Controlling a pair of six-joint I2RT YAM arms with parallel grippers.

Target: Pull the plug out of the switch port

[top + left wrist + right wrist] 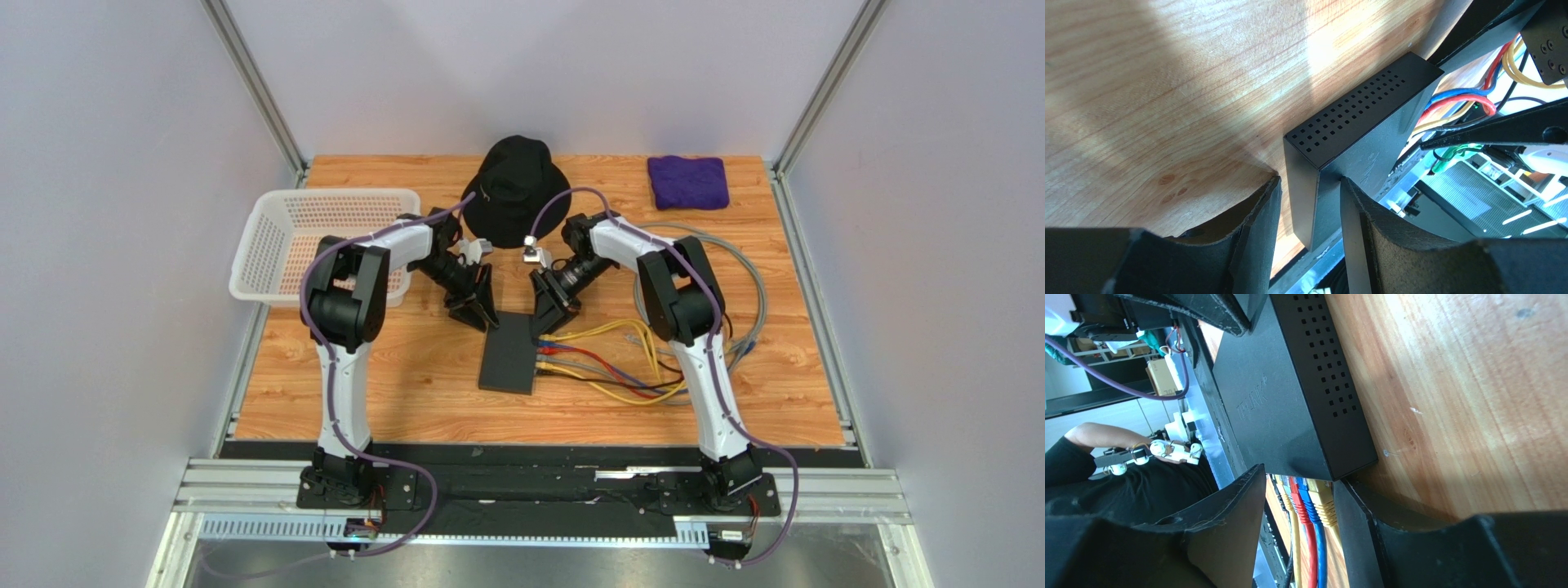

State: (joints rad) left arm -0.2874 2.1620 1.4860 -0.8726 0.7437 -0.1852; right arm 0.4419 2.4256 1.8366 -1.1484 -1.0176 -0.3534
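Observation:
The switch (509, 353) is a flat matte-black box lying mid-table, its vented side (1352, 110) toward the back. Yellow, red and blue plugs (548, 355) sit in the ports on its right edge. My left gripper (476, 306) (1310, 180) stands open astride the switch's far left corner. One of its fingers (1358, 214) rests against the top face and the other stands beside the box with wood showing between. My right gripper (548, 312) (1300, 476) is open around the row of plugs. The outer yellow plug (1324, 502) lies next to one finger (1355, 520), with a gap at the other.
A black bucket hat (515, 184) sits behind the grippers. At the back left stands a white basket (313, 239), and a purple cloth (688, 180) lies at the back right. Loose coloured cables (626, 368) and a grey cable loop (748, 282) spread right of the switch.

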